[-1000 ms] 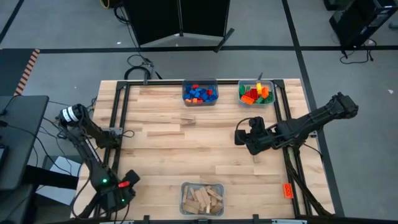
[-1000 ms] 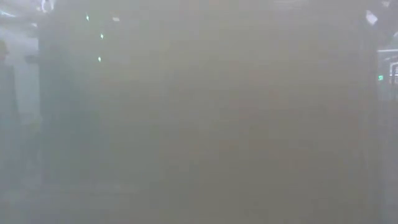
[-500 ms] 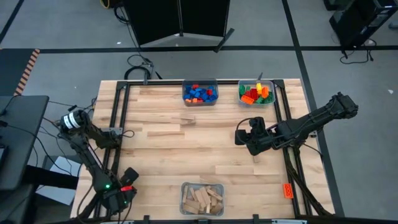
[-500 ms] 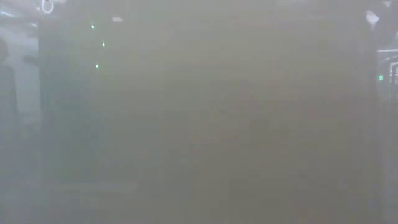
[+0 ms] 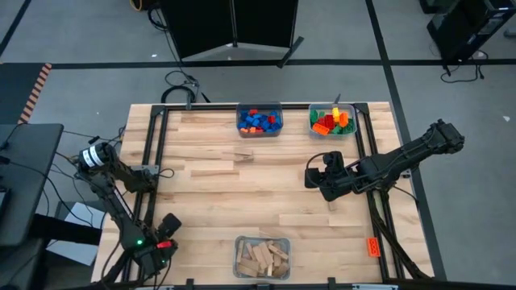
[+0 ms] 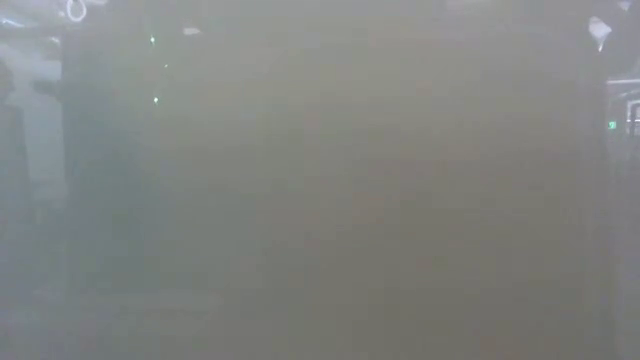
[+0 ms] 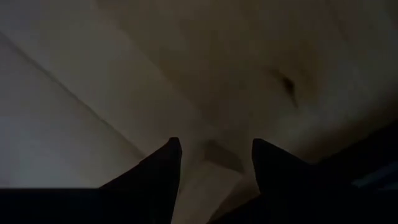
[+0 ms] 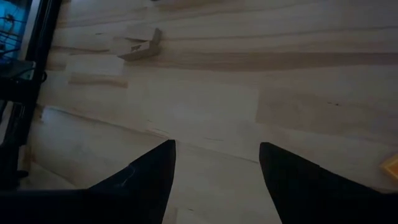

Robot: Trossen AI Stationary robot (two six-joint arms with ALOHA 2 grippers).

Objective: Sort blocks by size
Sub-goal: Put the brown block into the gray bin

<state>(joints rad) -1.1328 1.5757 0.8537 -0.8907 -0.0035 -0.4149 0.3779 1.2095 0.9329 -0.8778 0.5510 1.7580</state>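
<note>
Pale wooden tabletop [image 5: 266, 189] looks unchanged from a second ago; only the left gripper [image 5: 168, 225] has edged along the near-left corner, fingers parted, empty. Right gripper [image 5: 310, 176] hovers mid-table, open, empty. Blue studded bricks [image 5: 258, 122], mixed orange-green bricks [image 5: 333, 121] and tan wooden blocks [image 5: 263, 257] sit in separate clear bins.

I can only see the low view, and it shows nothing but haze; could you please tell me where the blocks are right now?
Observer: From overhead, the blue bricks and the mixed-colour bricks lie in bins at the table's far edge. The wooden blocks are in another bin at the near edge.
Operator: Thank you. Is the right pincer carrying anything?
Observer: No. The right pincer is open and empty, over bare table right of centre.
Operator: And the left one?
Observer: The left pincer is open and empty too. That arm is folded by the table's left edge.
</note>
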